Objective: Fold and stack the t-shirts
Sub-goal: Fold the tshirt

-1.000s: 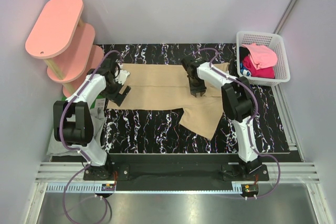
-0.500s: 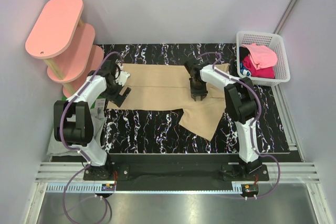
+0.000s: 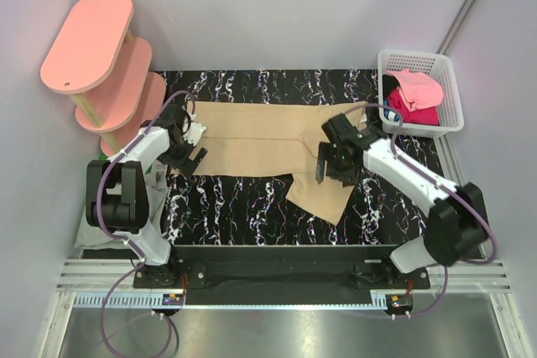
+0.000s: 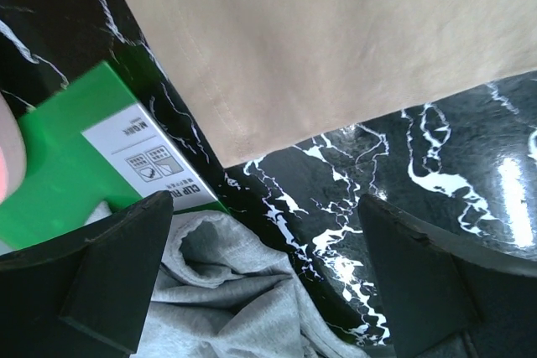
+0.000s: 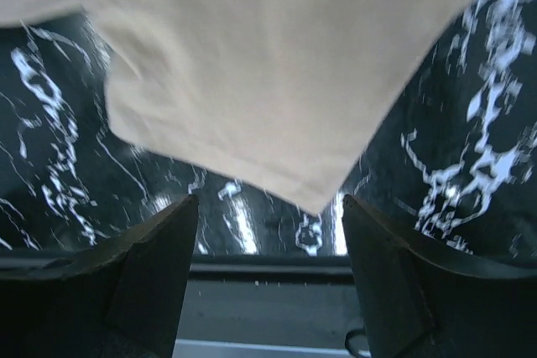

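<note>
Left gripper [image 4: 260, 282] and right gripper [image 5: 264, 291] gape wide, holding nothing. Just ahead of both lies the tan t-shirt [image 3: 252, 136], partly folded

A black desk [image 3: 243, 207] veined with white marbling fills the middle of the overhead view. At the upper left stands a pink shelf unit [image 3: 88, 39] of three oval tiers on pale wooden posts. A white latticed plastic basket [image 3: 413, 54] sits at the upper right, by the desk's far corner. Silver metal rails [image 3: 277, 299] run along the bottom. In the left wrist view, a green package [image 4: 75, 148] with a white printed label lies at the left.
</note>
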`<state>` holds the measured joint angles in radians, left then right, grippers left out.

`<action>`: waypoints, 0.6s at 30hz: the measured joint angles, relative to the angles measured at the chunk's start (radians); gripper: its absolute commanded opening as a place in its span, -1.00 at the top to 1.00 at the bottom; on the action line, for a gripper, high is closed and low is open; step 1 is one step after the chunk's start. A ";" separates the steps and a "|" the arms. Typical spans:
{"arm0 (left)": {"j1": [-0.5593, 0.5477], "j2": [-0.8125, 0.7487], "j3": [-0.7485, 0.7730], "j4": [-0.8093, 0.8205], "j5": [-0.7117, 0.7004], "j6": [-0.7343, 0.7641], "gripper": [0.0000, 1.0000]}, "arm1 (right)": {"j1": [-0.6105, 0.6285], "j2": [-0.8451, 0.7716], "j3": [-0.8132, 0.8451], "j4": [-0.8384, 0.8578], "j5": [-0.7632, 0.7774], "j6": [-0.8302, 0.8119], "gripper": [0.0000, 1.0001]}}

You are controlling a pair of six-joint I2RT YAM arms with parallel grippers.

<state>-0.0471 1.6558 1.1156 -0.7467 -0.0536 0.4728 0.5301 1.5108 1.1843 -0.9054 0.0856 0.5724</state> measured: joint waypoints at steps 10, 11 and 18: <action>0.019 0.011 -0.071 0.037 -0.016 0.008 -0.98 | 0.024 -0.228 -0.341 0.008 -0.063 0.164 -0.43; 0.021 0.018 -0.069 0.042 -0.018 0.008 -0.98 | 0.025 -0.228 -0.348 0.014 -0.065 0.167 -0.43; 0.036 0.104 -0.011 0.045 -0.026 -0.003 -0.76 | 0.027 -0.227 -0.380 0.070 -0.072 0.188 -0.32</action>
<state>-0.0109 1.7599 1.1049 -0.7013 -0.0792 0.4694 0.5568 1.2839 0.8043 -0.8352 0.0135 0.7609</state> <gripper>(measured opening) 0.918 0.681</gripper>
